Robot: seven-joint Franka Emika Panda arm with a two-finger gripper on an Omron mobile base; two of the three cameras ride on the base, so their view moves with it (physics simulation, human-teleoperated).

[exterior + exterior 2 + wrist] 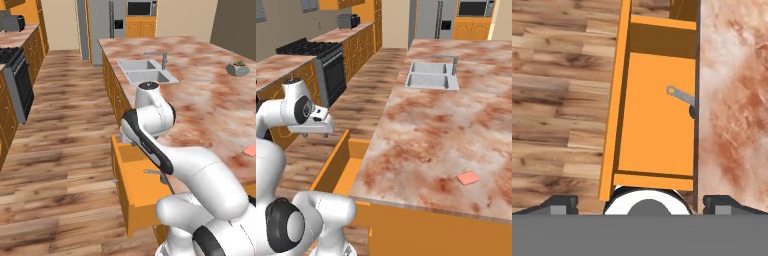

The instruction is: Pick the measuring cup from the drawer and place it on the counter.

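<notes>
Gripper [640, 202] hangs wide open and empty above the open drawer [657, 120], where the cup's handle [679, 94] pokes out from under the counter [732, 90].

The white arm rises from the base, bends at a dark elbow joint and reaches forward and upward. In the left base view the upper link folds back over the shoulder, and a rounded wrist housing sits at the top. In the right base view the wrist segment lies roughly level and points right. The claw [640, 202] faces straight down. Its jaws stand spread wide, with one dark fingertip [561, 204] at each lower corner of the hand view. Nothing sits between the fingertips.
</notes>
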